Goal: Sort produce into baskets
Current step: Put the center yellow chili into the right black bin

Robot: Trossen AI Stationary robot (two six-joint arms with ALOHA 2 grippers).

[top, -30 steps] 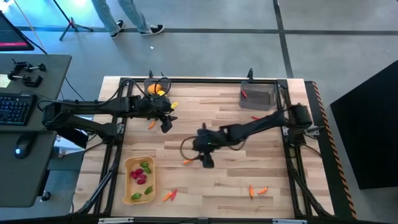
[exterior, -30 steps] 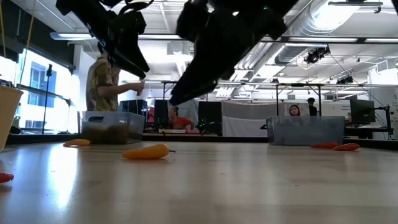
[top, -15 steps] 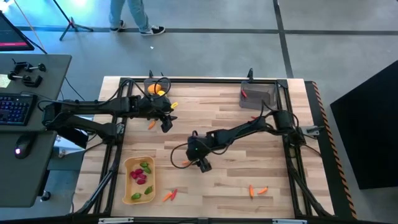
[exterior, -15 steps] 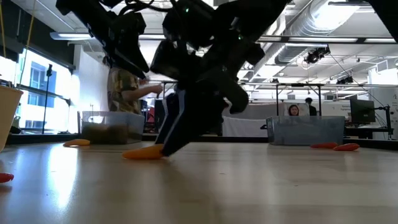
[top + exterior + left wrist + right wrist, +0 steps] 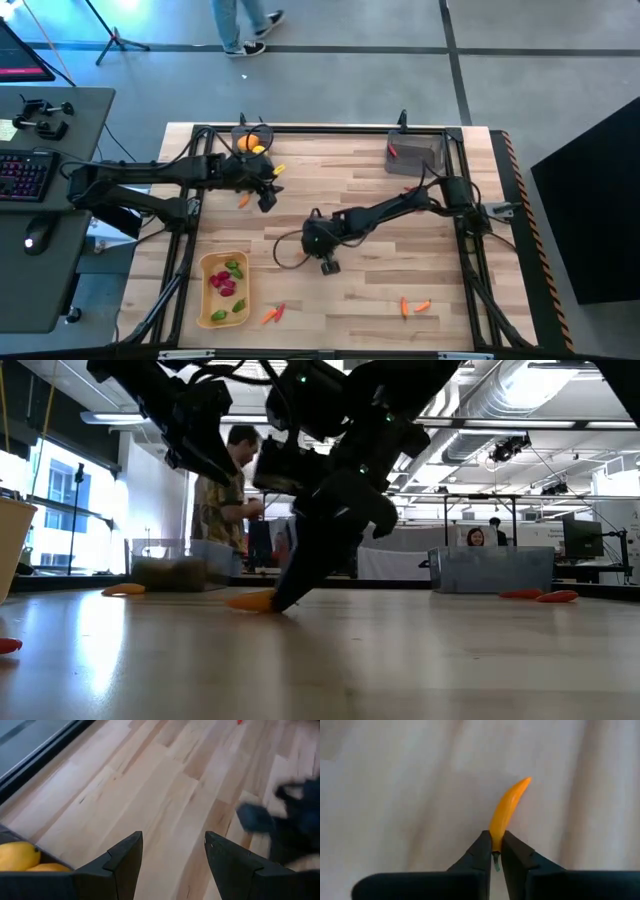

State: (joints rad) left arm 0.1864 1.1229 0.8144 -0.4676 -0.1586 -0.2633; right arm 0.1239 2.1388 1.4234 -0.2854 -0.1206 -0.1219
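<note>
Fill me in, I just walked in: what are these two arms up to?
They are sorting toy produce into bins. The right gripper is down on the table near its middle, its fingers shut on the stem end of an orange chilli lying on the wood. The left gripper hangs open near the far-left bin of yellow fruit, holding nothing.

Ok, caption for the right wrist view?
Right end effector pinching the stem end of an orange chilli lying on the wooden table.
</note>
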